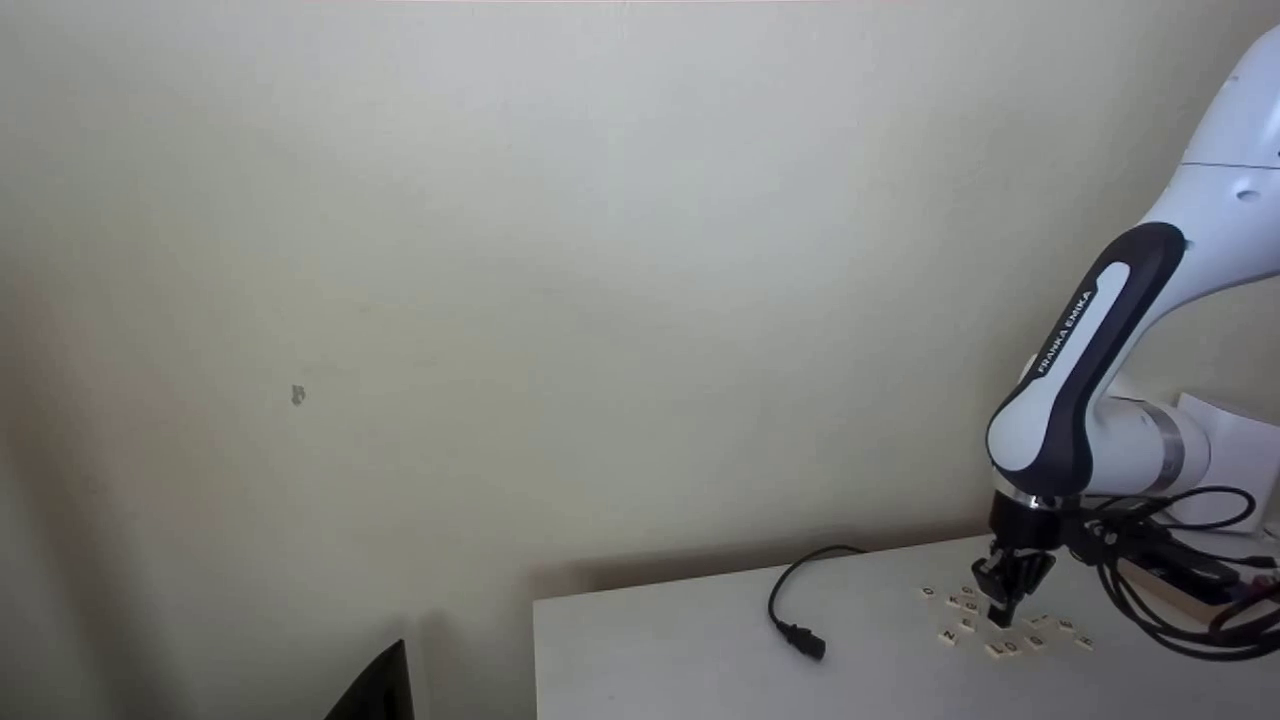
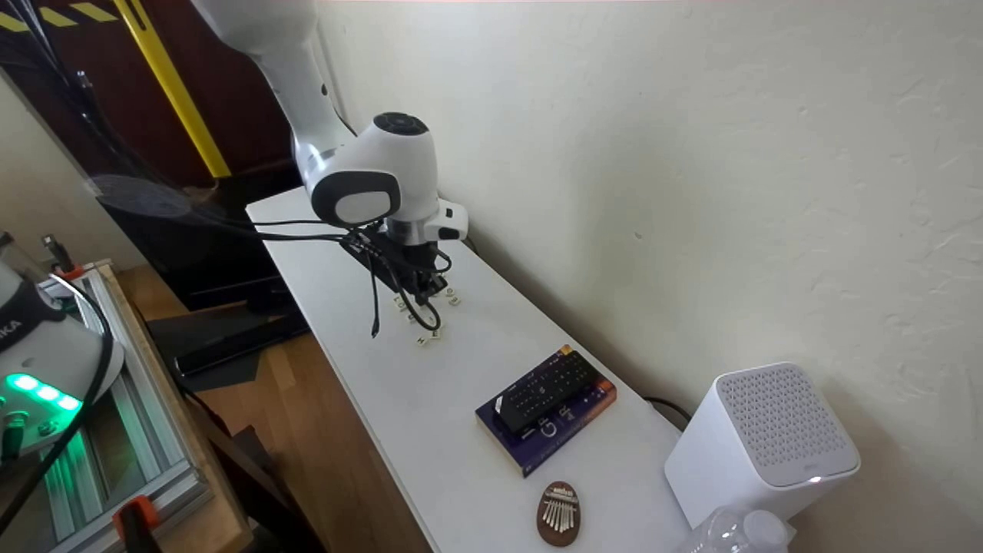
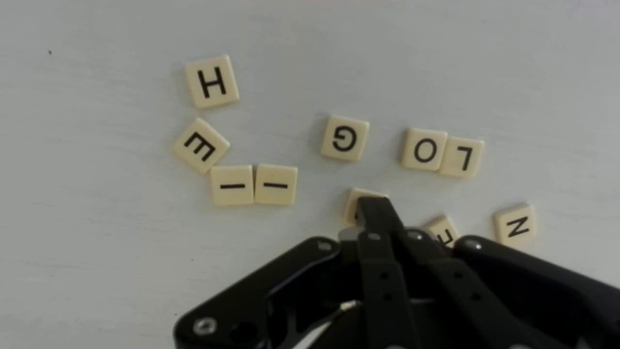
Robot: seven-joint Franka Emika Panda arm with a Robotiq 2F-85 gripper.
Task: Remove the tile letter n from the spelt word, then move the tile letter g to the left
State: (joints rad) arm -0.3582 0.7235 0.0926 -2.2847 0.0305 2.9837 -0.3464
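The cream tile n (image 3: 518,236) lies flat at the right of the wrist view, apart from the other tiles; it also shows in an exterior view (image 1: 948,637). The tile g (image 3: 345,138) lies alone near the middle of the wrist view, upside down there. The touching tiles o (image 3: 424,149) and l (image 3: 461,157) lie to its right, with a gap between g and o. My gripper (image 3: 380,213) is shut, its fingertips together and low over the table. They cover most of another tile (image 3: 353,206), whose letter is hidden; whether they touch it, I cannot tell.
Tiles h (image 3: 212,81), e (image 3: 201,145) and two i-like tiles (image 3: 232,184) lie at the left of the wrist view. Another e tile (image 3: 443,230) is partly behind the gripper. A black cable (image 1: 803,640) and a book (image 2: 561,422) with a keyboard (image 2: 547,392) share the white table (image 2: 369,369).
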